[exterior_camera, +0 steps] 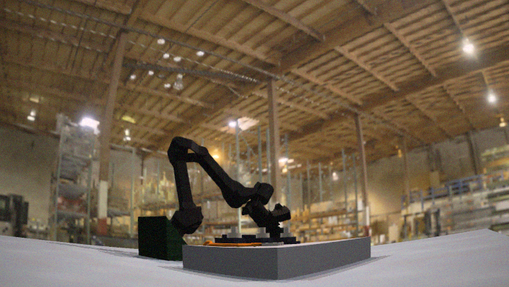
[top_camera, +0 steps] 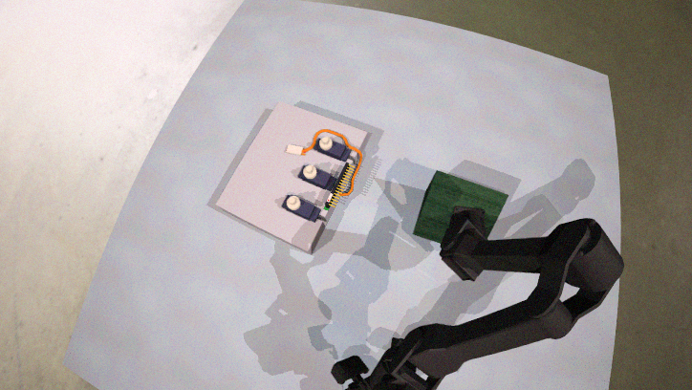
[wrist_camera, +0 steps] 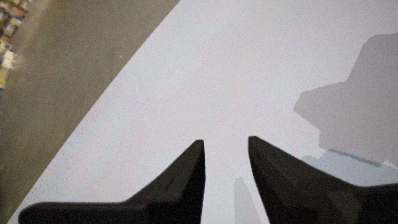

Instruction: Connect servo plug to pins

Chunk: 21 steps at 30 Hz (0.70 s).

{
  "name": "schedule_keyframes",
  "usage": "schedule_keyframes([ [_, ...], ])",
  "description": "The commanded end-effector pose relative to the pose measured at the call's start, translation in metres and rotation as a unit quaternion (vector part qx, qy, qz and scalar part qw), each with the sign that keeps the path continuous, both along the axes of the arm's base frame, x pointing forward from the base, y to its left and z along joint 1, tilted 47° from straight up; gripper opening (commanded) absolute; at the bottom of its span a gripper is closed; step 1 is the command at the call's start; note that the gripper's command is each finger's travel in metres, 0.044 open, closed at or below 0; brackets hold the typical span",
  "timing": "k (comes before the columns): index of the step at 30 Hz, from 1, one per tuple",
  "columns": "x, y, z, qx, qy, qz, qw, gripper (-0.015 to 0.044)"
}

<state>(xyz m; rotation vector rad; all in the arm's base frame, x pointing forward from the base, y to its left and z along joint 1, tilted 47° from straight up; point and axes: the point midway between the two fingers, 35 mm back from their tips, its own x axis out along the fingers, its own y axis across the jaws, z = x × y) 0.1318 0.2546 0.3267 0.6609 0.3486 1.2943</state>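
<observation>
The white plug [top_camera: 294,149] [exterior_camera: 272,244] lies flat on top of the pale holder [top_camera: 256,179] [exterior_camera: 228,259], toward the side away from the pins. Its orange lead [top_camera: 325,130] [exterior_camera: 231,245] loops around one servo and runs down past the pin row. The pins [top_camera: 343,184] stick out along the holder's right edge in the top view. A small band with white, red and green parts [top_camera: 328,207] marks the lower end of the row. My gripper [wrist_camera: 226,145] is open and empty, with a narrow gap. It is away from the plug, over bare table; its fingertips are out of the top view.
Three dark servos [top_camera: 333,148] [top_camera: 316,177] [top_camera: 301,207] with cream horns stand up from the holder. A green block [top_camera: 430,213] [exterior_camera: 152,237] sits under the arm's base. The arm [top_camera: 508,305] [exterior_camera: 221,178] bends out over the table. The table edge shows in the wrist view.
</observation>
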Motion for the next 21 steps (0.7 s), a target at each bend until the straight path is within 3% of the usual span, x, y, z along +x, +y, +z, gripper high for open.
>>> schedule_keyframes([
  [1,0.03,-0.013,0.001,-0.013,-0.031,-0.07,0.997,0.0115],
  [21,0.136,-0.112,0.002,-0.118,-0.14,-0.365,0.913,0.0115],
])
